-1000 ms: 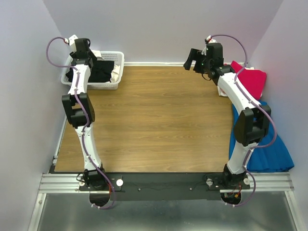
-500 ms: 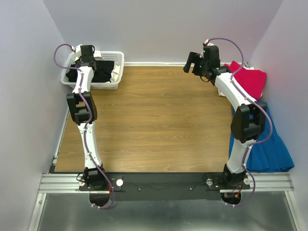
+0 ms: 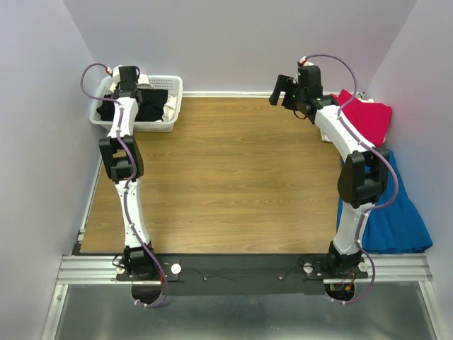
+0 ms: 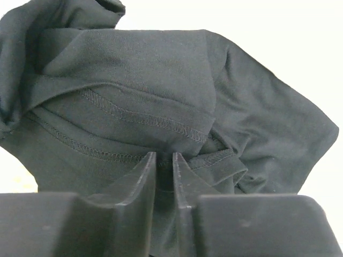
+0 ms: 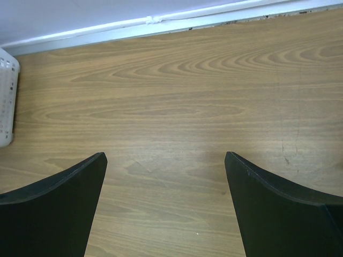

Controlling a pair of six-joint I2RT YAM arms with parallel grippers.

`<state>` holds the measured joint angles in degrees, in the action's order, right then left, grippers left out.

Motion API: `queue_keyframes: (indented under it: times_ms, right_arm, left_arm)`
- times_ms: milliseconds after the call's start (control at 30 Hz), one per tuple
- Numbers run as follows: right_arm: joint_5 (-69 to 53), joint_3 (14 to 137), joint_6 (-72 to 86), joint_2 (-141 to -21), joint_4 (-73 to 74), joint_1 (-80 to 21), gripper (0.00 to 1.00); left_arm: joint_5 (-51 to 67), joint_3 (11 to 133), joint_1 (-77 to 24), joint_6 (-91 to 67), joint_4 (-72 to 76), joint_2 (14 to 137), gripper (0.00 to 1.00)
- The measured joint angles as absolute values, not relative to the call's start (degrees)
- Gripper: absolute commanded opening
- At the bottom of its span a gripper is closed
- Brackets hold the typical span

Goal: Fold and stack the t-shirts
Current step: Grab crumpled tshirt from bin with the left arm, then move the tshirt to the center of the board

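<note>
Here, my left gripper [image 4: 164, 156] is down in the white lattice basket [image 3: 175, 106] at the far left corner. Its fingers are pressed nearly together, pinching a stitched fold of the black t-shirt [image 4: 161, 75], which lies crumpled in that basket. My right gripper [image 5: 165, 155] hangs spread wide over the bare wooden table [image 5: 171, 96], holding nothing. A crimson t-shirt [image 3: 371, 117] lies at the far right edge, with a blue cloth [image 3: 403, 219] just nearer.
</note>
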<state>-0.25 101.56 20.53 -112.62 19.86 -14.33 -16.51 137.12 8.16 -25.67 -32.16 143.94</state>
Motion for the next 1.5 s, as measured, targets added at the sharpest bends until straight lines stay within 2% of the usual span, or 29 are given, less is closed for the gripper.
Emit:
queue_keyframes:
  times_ms: [100,133,700,1167,1500]
  right_arm:
    - [0.01,101.93,20.51,-112.81,19.86,-14.33,1.00]
    - [0.14,101.95,20.51,-112.81,19.86,-14.33,1.00]
    - [0.84,101.82,20.71,-112.84,19.84,-14.33,1.00]
    - [0.97,101.60,20.99,-113.71,19.90,-14.35,1.00]
    - [1.30,101.49,20.97,-113.47,19.88,-14.35,1.00]
  left_arm:
    - [-16.51,137.25,8.19,-25.28,-32.32,144.35,0.02]
    - [-16.51,137.25,8.19,-24.91,-32.34,144.42,0.00]
    - [-14.31,132.25,7.90,-23.70,-29.34,141.18,0.00]
    - [-14.35,129.51,3.92,-22.17,-28.69,126.23,0.00]
    - [-14.28,128.51,-3.20,-17.04,-26.61,119.50,0.00]
